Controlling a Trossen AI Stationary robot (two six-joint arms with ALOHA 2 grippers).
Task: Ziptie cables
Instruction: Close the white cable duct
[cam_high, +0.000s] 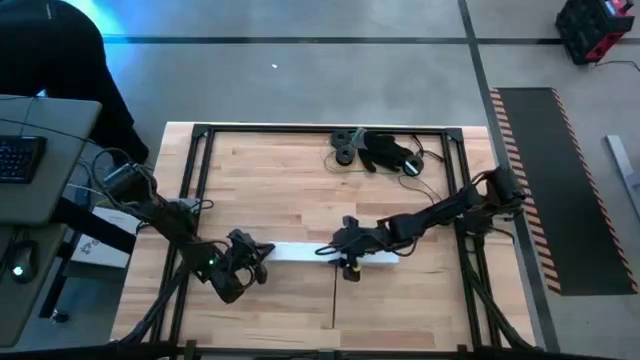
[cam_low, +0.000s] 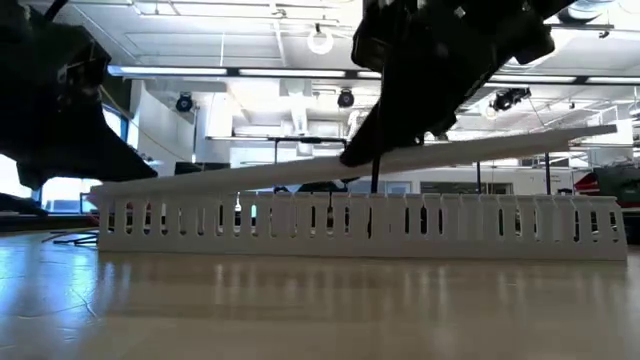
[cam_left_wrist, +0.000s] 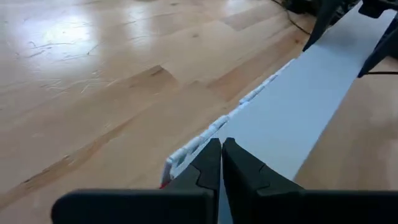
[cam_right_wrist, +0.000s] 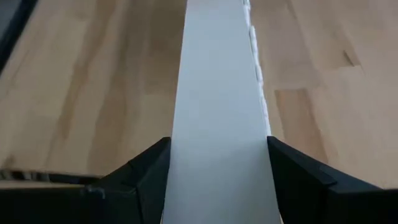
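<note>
A white slotted duct (cam_low: 360, 225) stands along the middle of the table. A flat white lid (cam_low: 500, 150) lies slanted over it, its left end down on the duct and its right end raised. My right gripper (cam_right_wrist: 217, 171) is shut on the lid about midway along it. My left gripper (cam_left_wrist: 221, 152) is shut, with its fingertips at the lid's left end (cam_high: 275, 250). The cables (cam_high: 418, 168), thin dark wires, lie loose at the table's far edge, away from both grippers. My left gripper's shut fingertips (cam_left_wrist: 211, 155) come down slanting onto the lid's left end (cam_left_wrist: 261, 149); I cannot tell whether they touch it. My right gripper pinches the lid's two long edges (cam_right_wrist: 186, 155) between its two fingers, which stand across the lid, coming from above. The lid is tilted, its right end (cam_low: 600, 132) lifted off the duct.
A straight thin dark seam in the tabletop runs from the duct toward the near edge. Dark objects (cam_high: 375, 150) sit by the cables at the far edge. A black frame (cam_high: 200, 180) borders the wooden table. A desk with a keyboard (cam_high: 20, 155) stands at the left.
</note>
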